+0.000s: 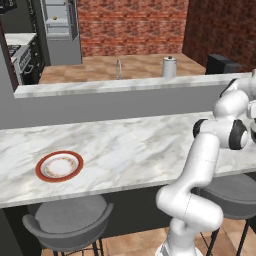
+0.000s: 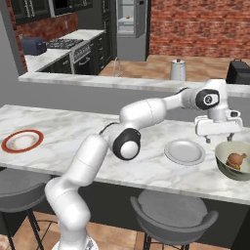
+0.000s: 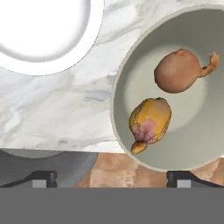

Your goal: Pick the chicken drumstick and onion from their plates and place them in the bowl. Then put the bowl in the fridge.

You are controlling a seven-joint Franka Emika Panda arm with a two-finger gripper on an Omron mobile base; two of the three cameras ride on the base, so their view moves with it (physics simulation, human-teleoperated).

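The pale bowl (image 3: 131, 61) stands near the counter's front edge and holds both pieces of food. The golden onion lies in it beside the brown chicken drumstick. My gripper (image 3: 113, 179) hangs open above the bowl (image 2: 229, 172), with nothing between its fingers; from the right base camera the gripper (image 2: 218, 139) sits just over the bowl's left rim. A plain white plate (image 3: 43, 35) lies empty left of the bowl. The red-rimmed plate (image 1: 59, 166) is empty at the counter's far left. The silver fridge (image 2: 128, 24) stands far back across the kitchen.
A raised ledge (image 2: 122, 82) runs behind the marble counter (image 2: 73, 132). A silver kettle (image 2: 177, 69) and a black appliance (image 2: 239, 72) stand beyond it. Grey stools (image 2: 171, 215) are tucked under the counter's front edge. A stove (image 2: 68, 45) is at the back left.
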